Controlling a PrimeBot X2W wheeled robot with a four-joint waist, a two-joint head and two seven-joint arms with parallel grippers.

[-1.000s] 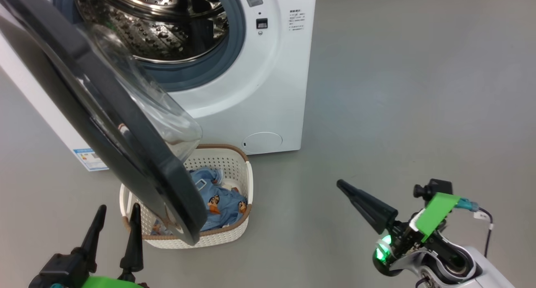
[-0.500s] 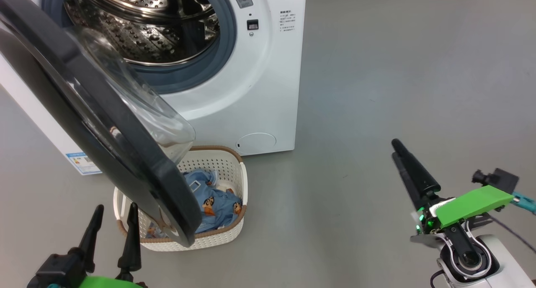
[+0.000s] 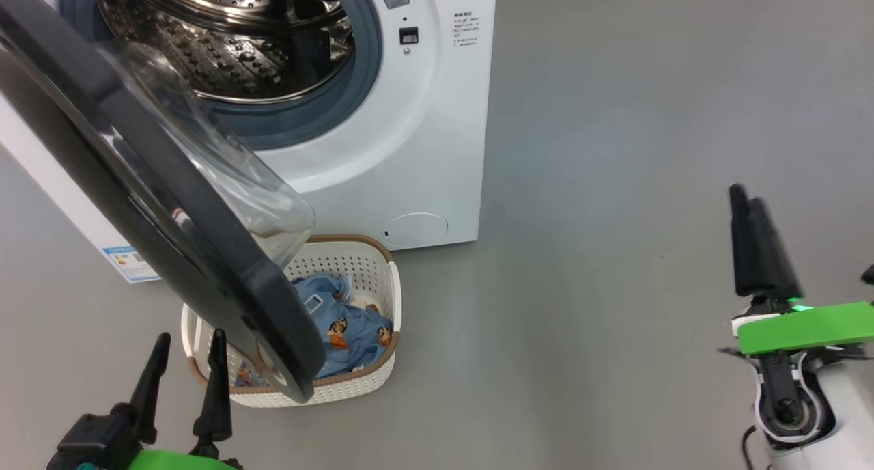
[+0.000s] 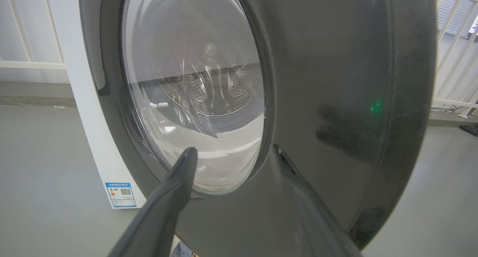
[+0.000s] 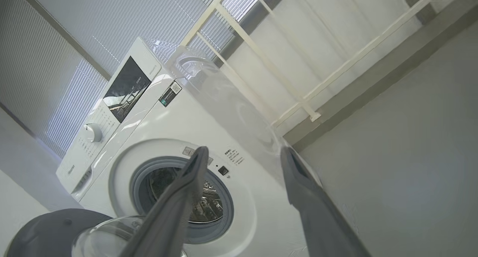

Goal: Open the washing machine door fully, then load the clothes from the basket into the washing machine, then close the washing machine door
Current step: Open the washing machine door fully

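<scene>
Head view, basket point(image 3: 374, 386): stands on the floor point(image 3: 614, 183) just before the washing machine point(image 3: 423, 135); holds the clothes point(image 3: 348, 330), crumpled toward its right wall; long axis runs along the machine's front
Head view, washing machine door point(image 3: 136, 203): swung out at the left of the opening; glass bowl faces right; lower edge overlaps the basket's left half
Head view, left tool point(image 3: 191, 335): fingers spread, pointing up, just left of the door's lower edge and near the basket; holds nothing
Head view, right tool point(image 3: 745, 197): far right over bare floor, well apart from basket and door; fingers point up, seen edge-on
Left wrist view, door: close ahead of the spread fingers, black rim and window facing them; contact cannot be told
Right wrist view, right tool: fingers wide apart, nothing between them; aimed toward the machine's front and the drum point(image 5: 214, 206) mouth
</scene>
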